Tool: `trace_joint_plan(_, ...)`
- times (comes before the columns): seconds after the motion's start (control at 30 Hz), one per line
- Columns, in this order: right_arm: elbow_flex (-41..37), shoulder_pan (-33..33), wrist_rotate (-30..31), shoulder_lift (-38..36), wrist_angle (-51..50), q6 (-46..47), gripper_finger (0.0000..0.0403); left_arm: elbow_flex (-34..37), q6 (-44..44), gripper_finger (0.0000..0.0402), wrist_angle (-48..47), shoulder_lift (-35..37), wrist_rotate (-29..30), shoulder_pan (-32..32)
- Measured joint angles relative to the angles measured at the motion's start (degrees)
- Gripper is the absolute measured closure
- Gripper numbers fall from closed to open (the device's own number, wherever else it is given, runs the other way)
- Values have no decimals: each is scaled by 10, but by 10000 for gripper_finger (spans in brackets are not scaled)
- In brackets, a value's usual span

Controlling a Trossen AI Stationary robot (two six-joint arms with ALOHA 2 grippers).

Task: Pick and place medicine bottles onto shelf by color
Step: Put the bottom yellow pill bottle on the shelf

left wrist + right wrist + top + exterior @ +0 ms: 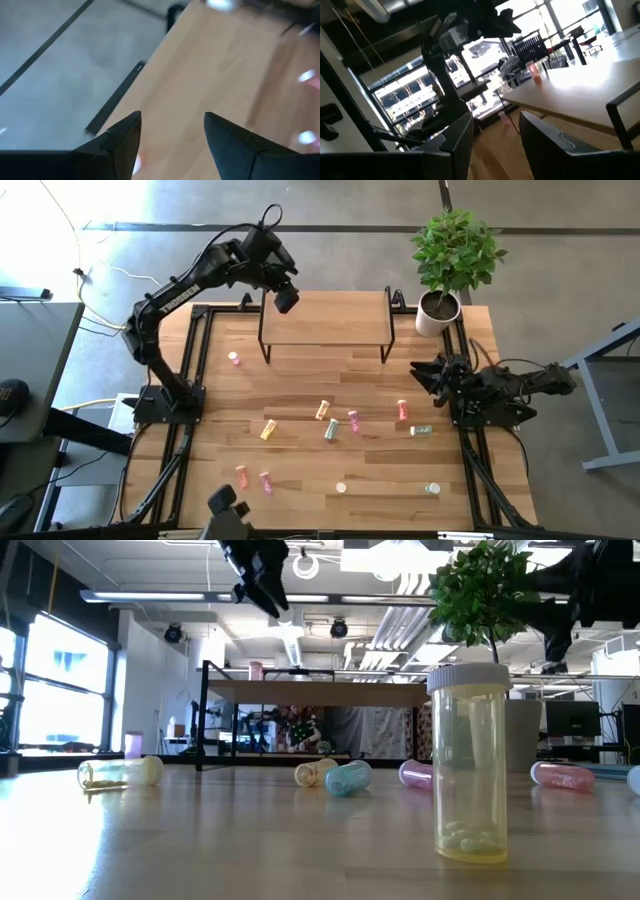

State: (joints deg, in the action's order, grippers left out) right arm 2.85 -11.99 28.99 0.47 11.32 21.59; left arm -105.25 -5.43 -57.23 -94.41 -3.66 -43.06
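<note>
The shelf (pixel 330 320) stands at the table's far middle, light wood top on black legs. My left gripper (pixel 287 301) hangs open and empty above the shelf's left end; it also shows in the low view (pixel 256 582) and in its own wrist view (pixel 172 125). One small pinkish bottle (pixel 256 670) stands on the shelf's left end, below that gripper; it also shows in the right wrist view (pixel 536 72). Several bottles lie on the table: pink (pixel 233 359), yellow (pixel 322 410), pale green (pixel 331 430), red-orange (pixel 402 409). My right gripper (pixel 420 372) waits open and empty at the table's right edge.
A potted plant (pixel 440 305) stands at the shelf's right end. An upright clear yellow bottle (pixel 468 760) stands near the table's front edge, with another upright one (pixel 432 489) to its right. More bottles lie at the front left (pixel 241 476).
</note>
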Motion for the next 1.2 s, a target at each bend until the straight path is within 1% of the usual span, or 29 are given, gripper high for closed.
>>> trace_joint_plan(0.1, 0, 0, 0, 0, 39, -15, 251, 52, 20, 202, 57, 36, -20, 14)
trace_joint_plan(0.37, 0, 0, 0, 0, 59, -12, 251, 192, 73, 204, 178, 123, -16, 72)
trace_joint_plan(0.47, 1, 0, -3, 0, 66, -26, 251, 254, 97, 204, 228, 151, -17, 99)
trace_joint_plan(0.57, 10, 0, -5, 6, 54, -28, 251, 318, 129, 204, 289, 177, -17, 132)
trace_joint_plan(0.67, 39, 0, -7, 22, 25, -38, 251, 379, 159, 204, 345, 200, -17, 164)
trace_joint_plan(0.77, 75, 0, -18, 49, -7, -61, 251, 426, 180, 206, 401, 217, -8, 199)
trace_joint_plan(0.87, 108, 0, -33, 83, -27, -67, 251, 463, 198, 206, 436, 233, -3, 225)
trace_joint_plan(0.97, 137, 0, -61, 124, -50, -66, 251, 497, 207, 206, 475, 246, 0, 250)
trace_joint_plan(1.1, 172, 0, -102, 189, -70, -40, 251, 530, 224, 206, 504, 261, -10, 282)
trace_joint_plan(1.2, 198, 0, -139, 243, -75, -14, 251, 548, 236, 206, 505, 273, -10, 306)
